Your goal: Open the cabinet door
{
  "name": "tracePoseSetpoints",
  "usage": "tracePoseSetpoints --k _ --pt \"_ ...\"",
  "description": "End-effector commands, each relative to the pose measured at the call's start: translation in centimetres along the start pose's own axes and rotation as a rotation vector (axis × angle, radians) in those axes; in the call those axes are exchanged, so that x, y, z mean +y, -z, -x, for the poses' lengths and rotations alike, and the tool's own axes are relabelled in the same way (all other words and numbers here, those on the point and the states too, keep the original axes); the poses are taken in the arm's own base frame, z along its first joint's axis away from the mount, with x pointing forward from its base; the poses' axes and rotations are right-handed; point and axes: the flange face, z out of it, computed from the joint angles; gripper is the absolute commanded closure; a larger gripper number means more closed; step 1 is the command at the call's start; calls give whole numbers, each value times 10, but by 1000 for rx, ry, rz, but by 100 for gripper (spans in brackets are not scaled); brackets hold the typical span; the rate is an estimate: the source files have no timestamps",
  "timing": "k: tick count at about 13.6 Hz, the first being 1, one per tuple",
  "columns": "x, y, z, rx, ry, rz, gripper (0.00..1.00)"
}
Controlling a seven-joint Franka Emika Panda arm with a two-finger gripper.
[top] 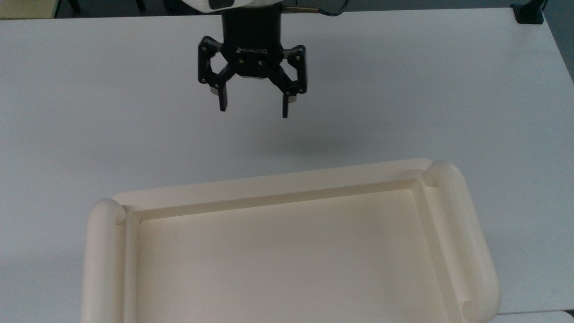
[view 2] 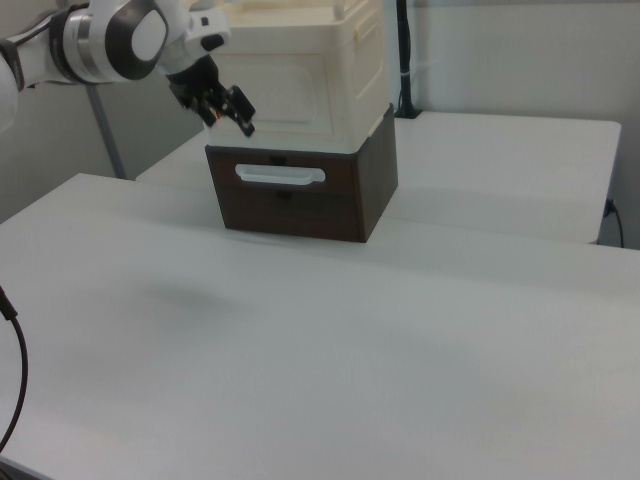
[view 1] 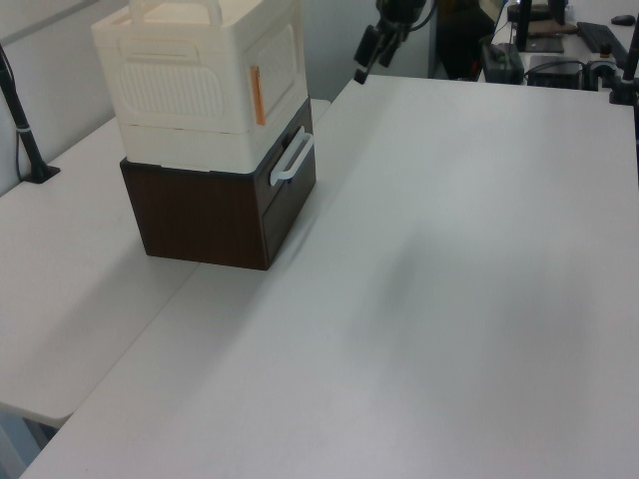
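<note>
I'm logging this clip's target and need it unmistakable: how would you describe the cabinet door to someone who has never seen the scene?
On the white table stands a dark brown drawer unit with the cream cabinet stacked on top. The cabinet door is the cream panel on the side above the drawer's white handle. A small copper-coloured handle at its edge marks it out from the ribbed side.

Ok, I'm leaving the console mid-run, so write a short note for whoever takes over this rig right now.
Gripper: open, empty, in the air above the white table, apart from everything.
Cabinet: cream, stacked on a dark brown drawer unit with a white handle.
Cabinet door: looks shut; its orange handle is untouched.
Done: nothing on the door.
Left: reach the handle, grasp it, swing the door open.
</note>
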Motion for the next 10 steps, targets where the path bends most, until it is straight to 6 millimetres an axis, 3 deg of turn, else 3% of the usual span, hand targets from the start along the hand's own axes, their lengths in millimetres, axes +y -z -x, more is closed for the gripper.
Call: tracePoseSetpoints --k 1,6,10 --pt "-50 -8 -14 189 -4 -75 0" --pt "-105 -21 -25 278 -1 -82 0" --pt "-116 -32 -32 393 21 -83 14"
